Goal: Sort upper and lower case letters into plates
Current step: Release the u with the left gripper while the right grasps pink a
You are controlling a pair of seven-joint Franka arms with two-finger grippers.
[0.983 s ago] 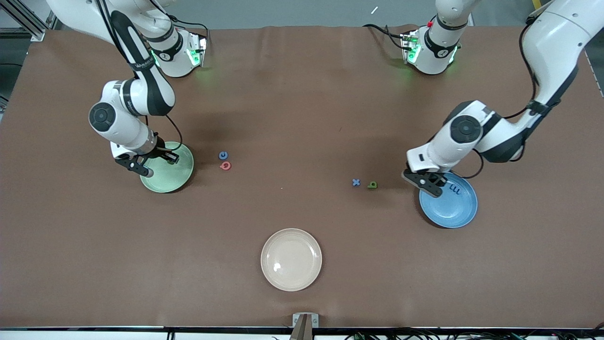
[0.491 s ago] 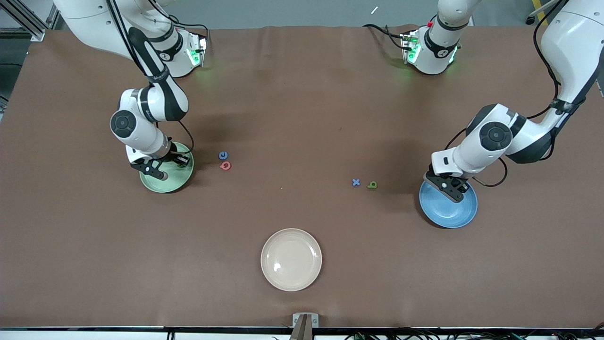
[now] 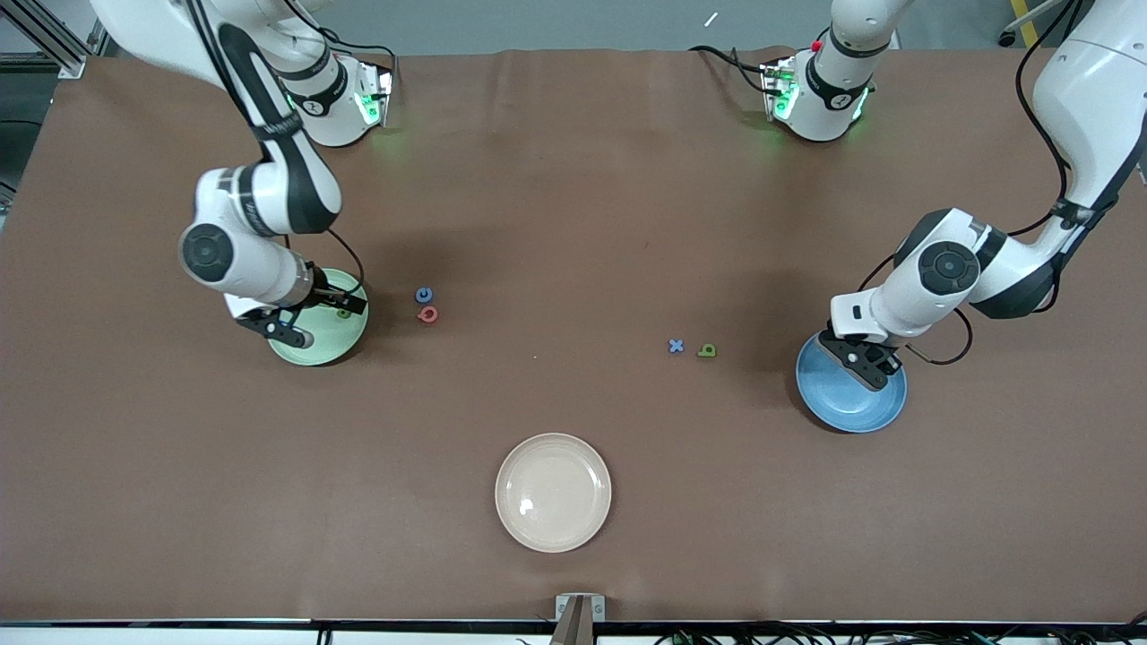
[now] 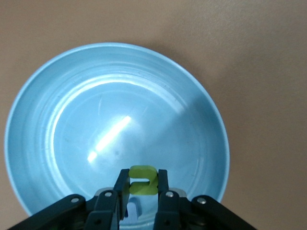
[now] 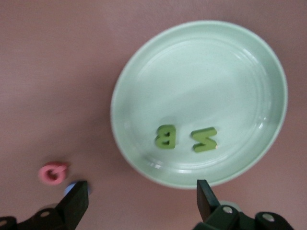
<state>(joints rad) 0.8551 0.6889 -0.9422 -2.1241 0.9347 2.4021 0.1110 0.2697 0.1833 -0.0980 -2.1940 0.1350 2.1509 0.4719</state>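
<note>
From the front, the left gripper (image 3: 867, 365) is hanging over the blue plate (image 3: 851, 399), which is sitting toward the left arm's end of the brown table (image 3: 573, 179). The right gripper (image 3: 300, 320) is hanging over the green plate (image 3: 332, 336) toward the right arm's end. A blue letter (image 3: 424, 294) and a pink letter (image 3: 428, 313) are lying just beside each other near the green plate. A blue x (image 3: 676, 346) and a green letter (image 3: 708, 350) are lying side by side near the blue plate. A cream plate (image 3: 553, 492) is sitting nearer to the camera than all of them, midway between the two ends.

In the left wrist view, the left gripper (image 4: 141, 184) is clamping a yellow-green letter (image 4: 143, 180) between its fingers above the blue plate (image 4: 57, 96); a pale blue letter (image 4: 133, 210) is peeking out under the fingers.

In the right wrist view, the right gripper (image 5: 141, 199) is standing with its fingers spread wide and nothing between them. The green plate (image 5: 144, 86) is holding a green B (image 5: 165, 136) and a green Z (image 5: 204, 139), side by side but apart. The pink letter (image 5: 53, 173) is lying on the table beside the plate.
</note>
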